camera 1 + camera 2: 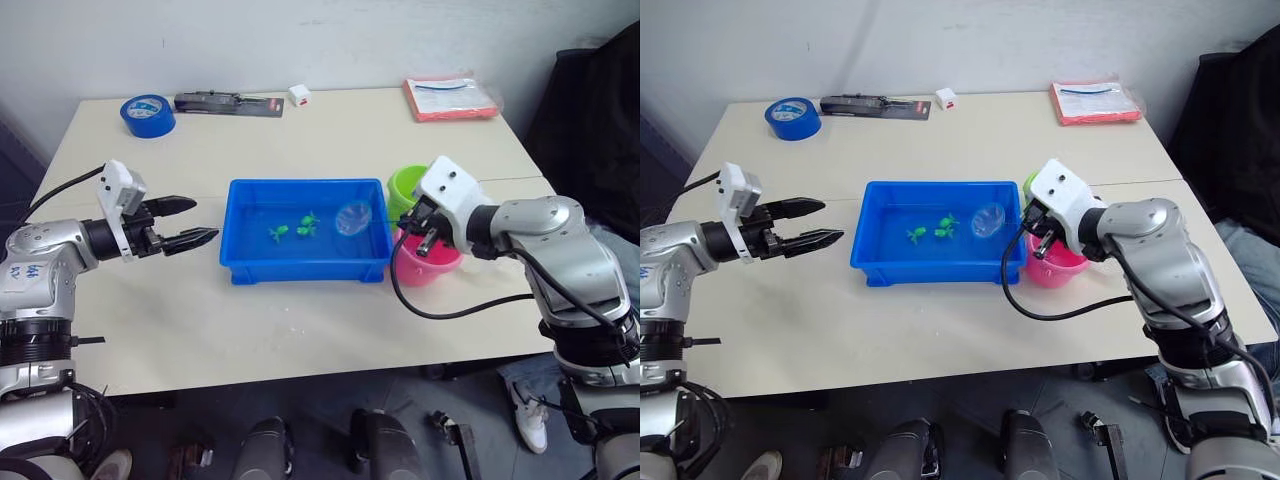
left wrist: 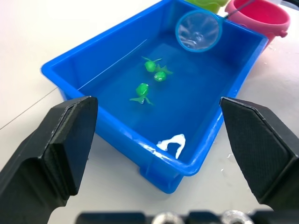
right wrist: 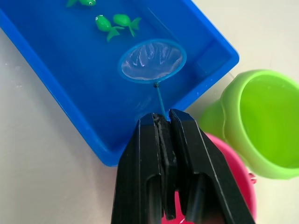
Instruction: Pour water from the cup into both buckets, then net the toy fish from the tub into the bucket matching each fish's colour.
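The two head views look forward and down from above the near table edge, covering the whole table (image 1: 300,320) from a moderate distance; the right eye view is offset slightly sideways from the left eye view, and both share the same scene. The left wrist view looks along the left gripper (image 2: 159,140) from low over the table, close to the tub (image 2: 93,79), facing across it toward the pink bucket (image 2: 261,16). The right wrist view looks steeply down along the right gripper (image 3: 166,126), very close to the tub corner and the green bucket (image 3: 261,126). All four views share the tub, net (image 3: 152,60) and green fish (image 3: 105,23).
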